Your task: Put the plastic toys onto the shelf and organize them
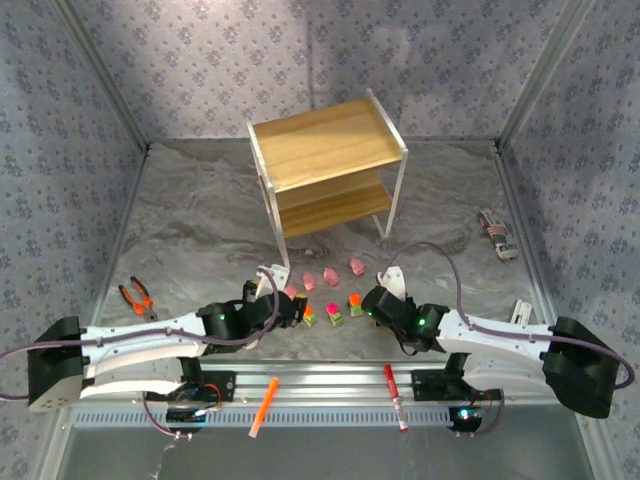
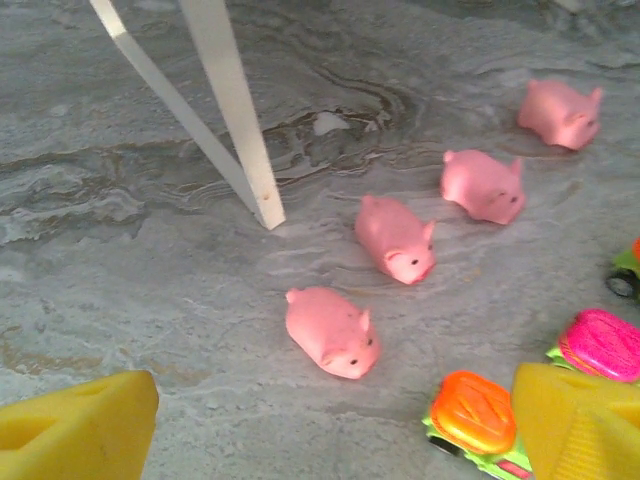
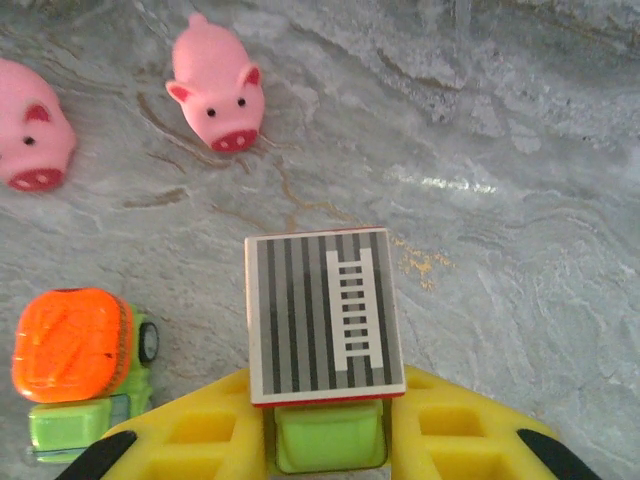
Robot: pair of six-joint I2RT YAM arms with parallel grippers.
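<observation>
1. Left arm: reaches low from the near-left base toward the desk centre. The left gripper (image 1: 287, 309) sits well above the surface, its yellow fingers (image 2: 75, 430) spread wide and holding nothing.
2. An orange-top toy (image 2: 472, 410) on a green base stands just beside one of those fingers. A pink-top toy (image 2: 600, 345) stands just to its right.
3. Right arm: reaches low from the near-right base toward the centre. The right gripper (image 3: 325, 440) is pressed together on a striped-top toy (image 3: 325, 315) (grey stripes, white ladder mark, green base), pinching it at the base.
4. Four pink pigs (image 2: 397, 238) lie in a diagonal row on the desk, near a white shelf leg (image 2: 235, 110).
5. Shelf (image 1: 330, 165): two wooden tiers in a white frame, upright at far centre.
6. Desk (image 1: 200, 230): grey marbled surface. Pliers (image 1: 138, 297) lie near left. An orange marker (image 1: 263, 408) and a red pen (image 1: 396, 398) lie at the near edge between the arm bases.
7. Room: patterned blue-grey walls (image 1: 200, 60) stand on the left, far and right sides.
</observation>
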